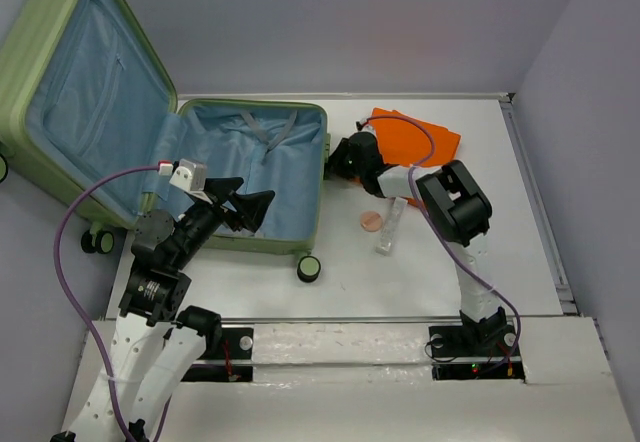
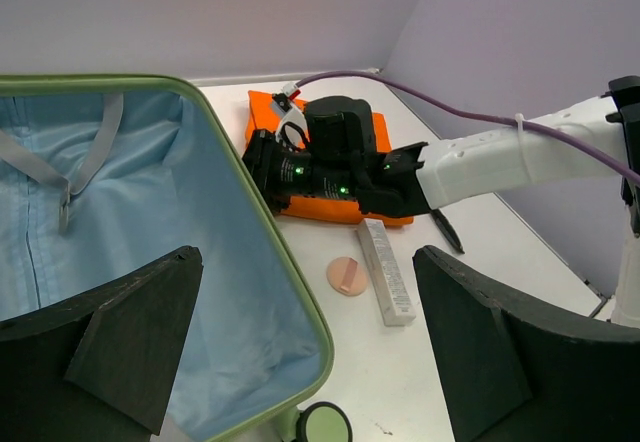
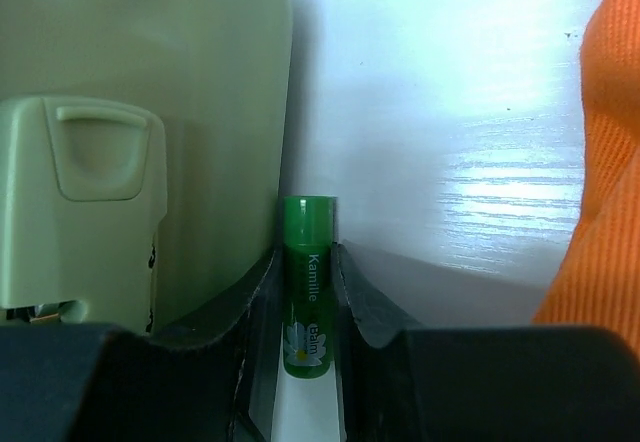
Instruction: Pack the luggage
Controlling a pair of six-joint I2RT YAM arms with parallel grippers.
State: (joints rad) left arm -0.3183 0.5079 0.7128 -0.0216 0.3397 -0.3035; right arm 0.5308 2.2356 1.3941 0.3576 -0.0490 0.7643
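Top: light-green hard-shell suitcase lies open, bench left. Left gripper is over its lining, right gripper nearer its right wall.
Left wrist: jaws released, wide above the lining.
Right wrist: jaws clenched on small green lip-balm tube, axis along the fingers, shell just left.

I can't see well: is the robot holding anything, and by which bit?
Right fingers pinch a green lip balm tube by its sides, tip poking out. Left fingers are open, empty.
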